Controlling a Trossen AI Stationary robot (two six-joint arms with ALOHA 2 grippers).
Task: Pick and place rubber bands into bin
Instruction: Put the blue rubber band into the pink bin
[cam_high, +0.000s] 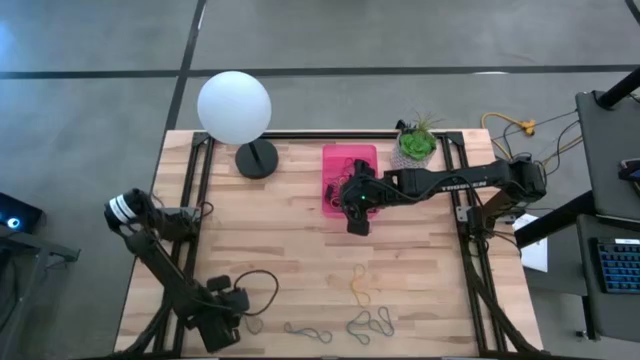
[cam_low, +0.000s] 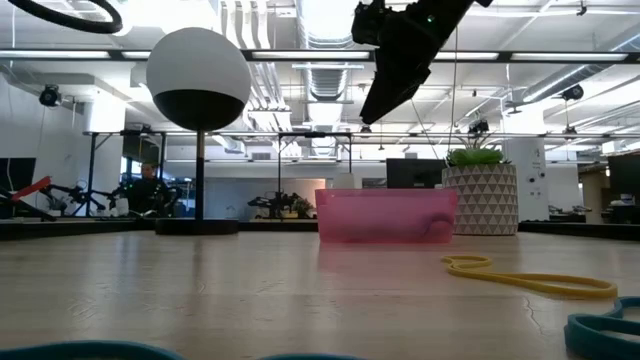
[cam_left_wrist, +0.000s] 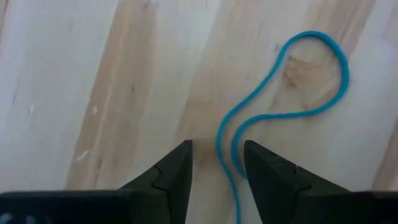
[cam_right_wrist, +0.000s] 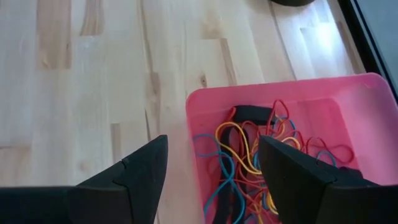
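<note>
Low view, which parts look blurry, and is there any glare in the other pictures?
Low view: the yellow rubber band and the near table edge are soft, and the ceiling lights blow out white. Left wrist view: the wood is washed pale beside the blue rubber band. Right wrist view: evenly lit, the pink bin sharp.

Around the bin (cam_high: 349, 160), the lamp (cam_high: 236, 110) stands left, the plant pot (cam_high: 417, 145) right, with bare table (cam_high: 290, 240) in front.
</note>
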